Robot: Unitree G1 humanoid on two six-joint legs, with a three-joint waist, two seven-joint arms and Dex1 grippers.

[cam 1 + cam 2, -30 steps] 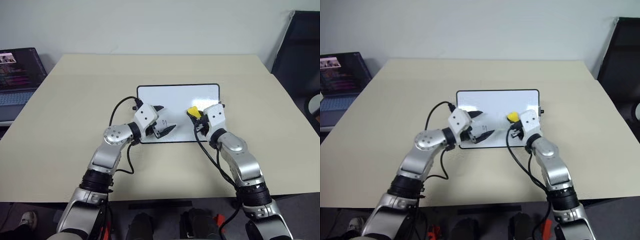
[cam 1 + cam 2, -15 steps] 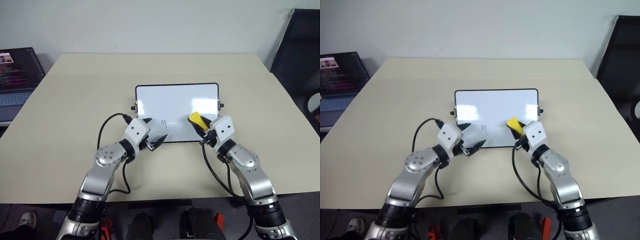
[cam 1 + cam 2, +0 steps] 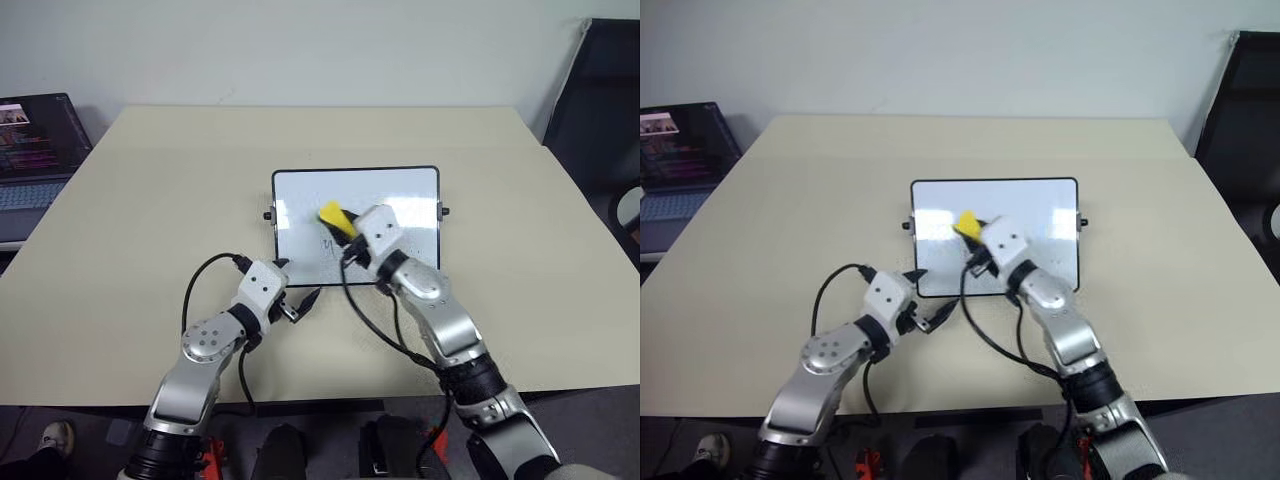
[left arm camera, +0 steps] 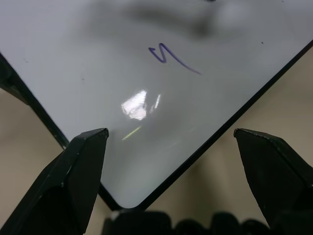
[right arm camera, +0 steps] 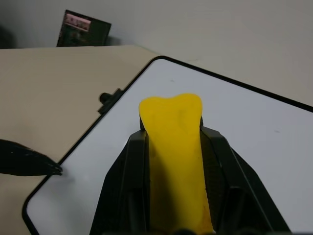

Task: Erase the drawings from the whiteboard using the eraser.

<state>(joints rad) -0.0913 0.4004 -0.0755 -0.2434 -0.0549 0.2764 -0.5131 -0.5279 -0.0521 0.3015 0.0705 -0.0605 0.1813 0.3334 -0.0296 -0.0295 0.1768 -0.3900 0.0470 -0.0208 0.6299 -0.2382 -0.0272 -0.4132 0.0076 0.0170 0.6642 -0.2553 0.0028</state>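
Note:
The whiteboard (image 3: 400,195) lies flat in the middle of the table. One of the drawings, a thin dark squiggle (image 4: 171,53), sits near the board's front left part and is also faintly visible (image 3: 328,245) just below the eraser. The yellow eraser (image 3: 332,215) is clamped in my right gripper (image 3: 341,227), which is shut on it and held over the board's left half; the yellow block (image 5: 173,147) sticks out between the black fingers (image 5: 215,147). My left gripper (image 4: 170,133) is open, its fingers straddling the board's front left corner (image 3: 283,283).
The beige table (image 3: 150,200) has free room all around the board. A laptop (image 3: 35,150) stands off its left edge, and a black chair (image 3: 600,100) is at the far right. Black cables (image 3: 205,275) loop from both wrists.
My right gripper has carried the eraser left, from the board's right half to its left half. My left gripper has drawn back and down to the board's front left corner.

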